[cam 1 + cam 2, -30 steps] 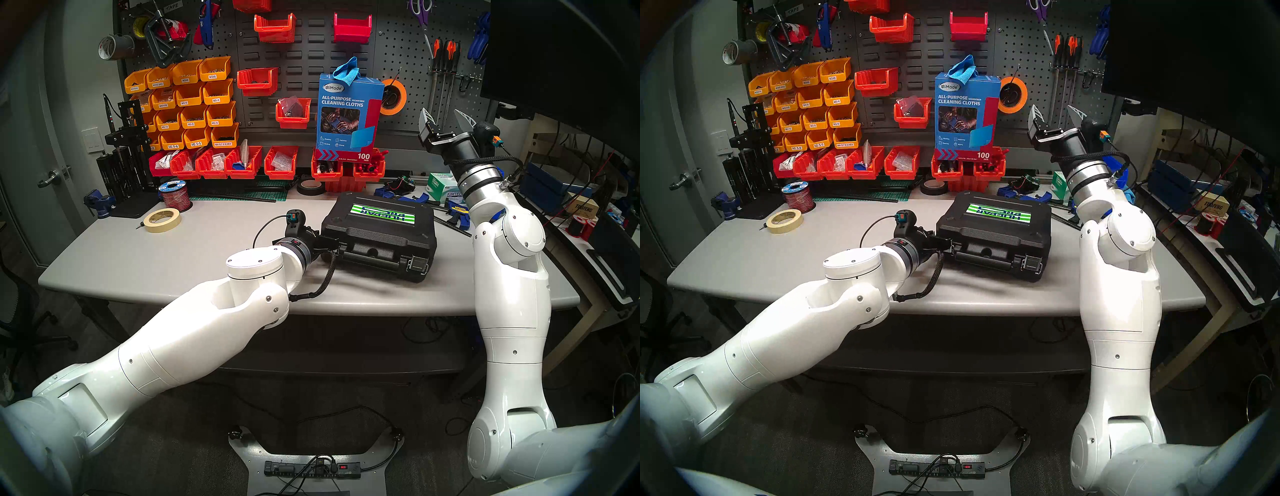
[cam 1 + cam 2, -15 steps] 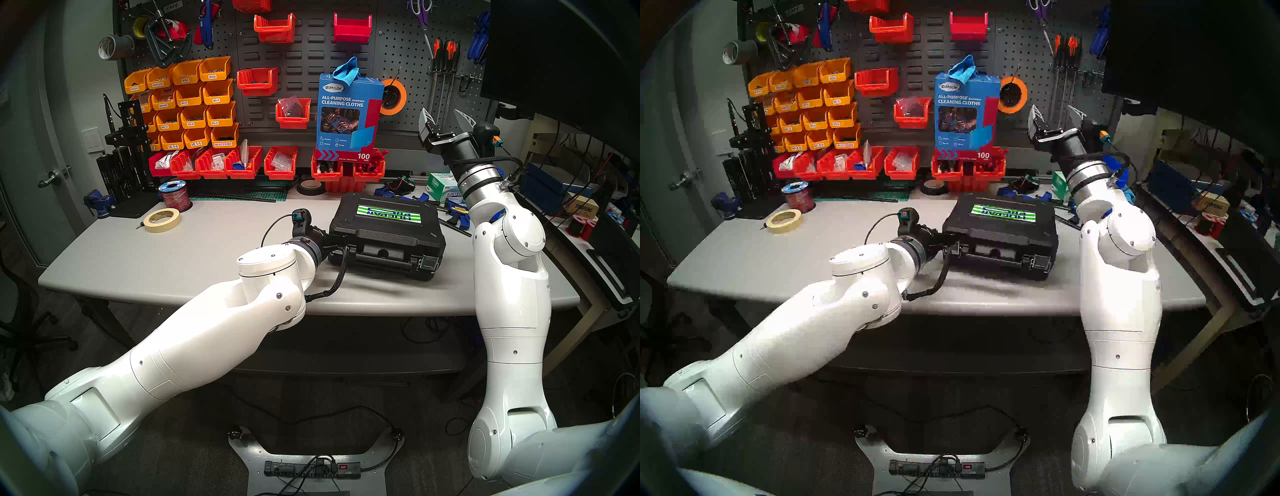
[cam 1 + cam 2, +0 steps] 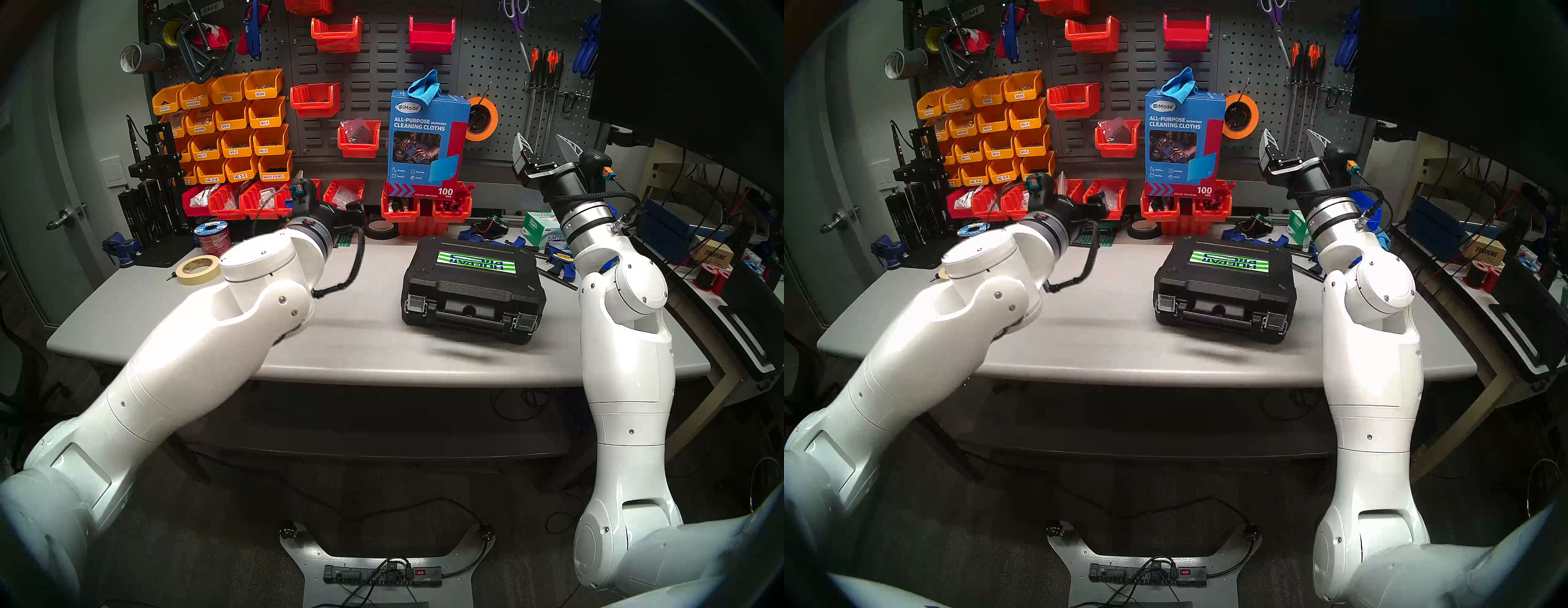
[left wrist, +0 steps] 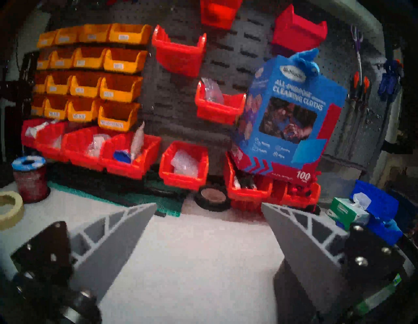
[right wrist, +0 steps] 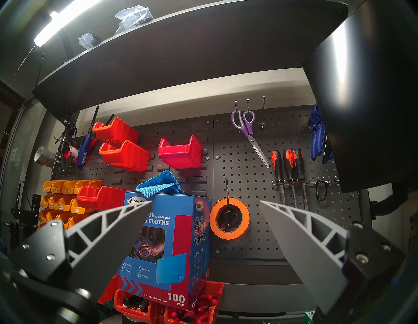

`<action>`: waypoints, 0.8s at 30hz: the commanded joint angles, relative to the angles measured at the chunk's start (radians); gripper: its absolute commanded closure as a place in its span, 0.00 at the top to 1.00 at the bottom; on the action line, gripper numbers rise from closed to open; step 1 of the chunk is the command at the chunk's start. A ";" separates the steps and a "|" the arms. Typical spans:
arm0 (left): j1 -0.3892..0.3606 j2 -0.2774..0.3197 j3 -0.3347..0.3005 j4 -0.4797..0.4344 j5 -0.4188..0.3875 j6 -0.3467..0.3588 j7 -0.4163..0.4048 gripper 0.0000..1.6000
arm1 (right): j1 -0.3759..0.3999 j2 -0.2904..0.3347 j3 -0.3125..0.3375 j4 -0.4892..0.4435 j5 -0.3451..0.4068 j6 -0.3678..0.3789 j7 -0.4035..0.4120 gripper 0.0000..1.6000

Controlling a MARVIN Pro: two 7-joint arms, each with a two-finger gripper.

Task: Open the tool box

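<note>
- The tool box (image 3: 473,288) lies flat and closed on the grey surface (image 3: 263,335), right of the middle, its striped label facing up.
- Its handle (image 3: 466,319) and two silver latches face my body; the left latch (image 3: 413,304) and the right latch (image 3: 524,323) both lie flat against the front.
- My left pincer (image 4: 208,208) is raised above the surface, well apart from the tool box and off to its left; its two grey fingers (image 4: 126,235) stand wide apart with nothing between them.
- In its wrist view that pincer faces the row of red bins (image 4: 183,165) at the back, with the blue cleaning-cloth carton (image 4: 291,117) to the right.
- My right pincer (image 5: 205,203) is held high near the pegboard (image 3: 500,55), tilted upward, its fingers spread wide and empty.
- Between its fingers in the wrist view I see the orange tape roll (image 5: 229,220) hanging on the pegboard.
- A roll of masking tape (image 3: 198,270) lies on the surface at far left, partly behind my left arm.
</note>
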 commanded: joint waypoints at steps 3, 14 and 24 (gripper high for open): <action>-0.092 0.149 -0.048 -0.031 0.097 -0.011 -0.165 1.00 | 0.005 0.003 0.002 -0.011 0.001 -0.004 0.000 1.00; -0.106 0.262 0.060 -0.051 0.225 -0.035 -0.359 1.00 | 0.005 0.005 0.000 -0.012 0.003 -0.005 -0.002 1.00; -0.122 0.358 0.159 -0.074 0.362 -0.120 -0.562 1.00 | 0.005 0.008 -0.002 -0.011 0.006 -0.005 -0.004 1.00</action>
